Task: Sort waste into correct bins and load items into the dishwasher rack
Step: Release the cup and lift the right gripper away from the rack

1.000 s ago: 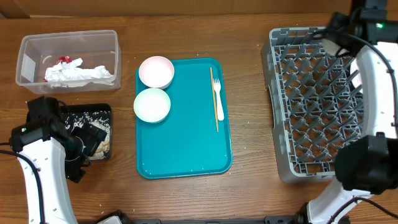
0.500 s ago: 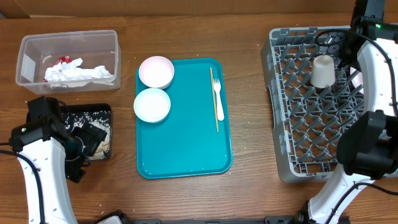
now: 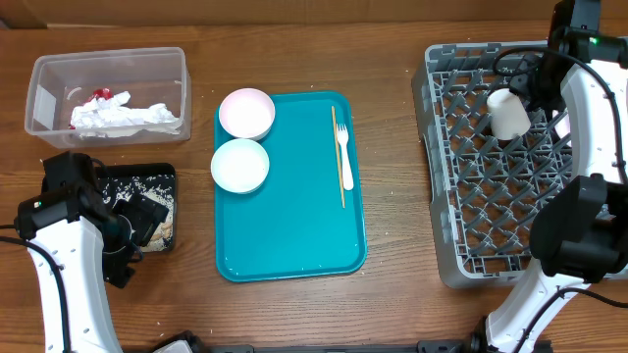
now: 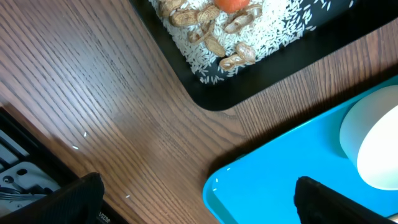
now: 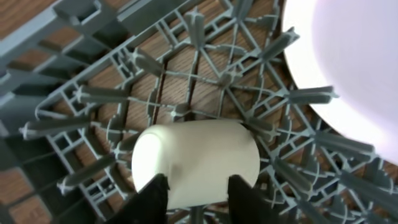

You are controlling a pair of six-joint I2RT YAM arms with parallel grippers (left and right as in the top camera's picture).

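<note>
Over at the dishwasher rack (image 3: 432, 167): right tool (image 5: 198, 196) low above the lattice, fingers (image 5: 157, 198) a short way apart, clamped on nothing. Just beyond them, on its side among the pegs near the far rim: the small cup (image 5: 196, 158), wider than the gap between those fingers. Touching it or not? Cannot tell. Upper right in the wrist view, close by the cup: the curved edge of a white plate (image 5: 348, 62). Toward the near rim, seen from overhead, open lattice and upright pegs, partly behind the right arm.

Mid-surface: the teal tray (image 3: 294, 226). Crowding its far-left corner and left edge, one just behind the other: far bowl (image 3: 246, 113) and near bowl (image 3: 239, 165). Along the right edge, side by side: a white fork (image 3: 344, 157) and a thin wooden stick (image 3: 338, 167). Wide bare teal across the near half, and a broad strip of wood between tray and rack.

Left side: left tool (image 4: 199, 205), fingers spread wide with nothing between, hovering over bare wood between the black tray (image 4: 249, 93) and the teal tray's corner. Inside the black tray: rice (image 4: 273, 31), peanut shells (image 4: 211, 43), a bit of orange carrot (image 4: 231, 5) at the view's top edge.

Far left: the clear tub (image 3: 39, 98) with crumpled napkins (image 3: 123, 116) and a red wrapper (image 3: 98, 95) inside, a narrow band of wood between it and the black tray
</note>
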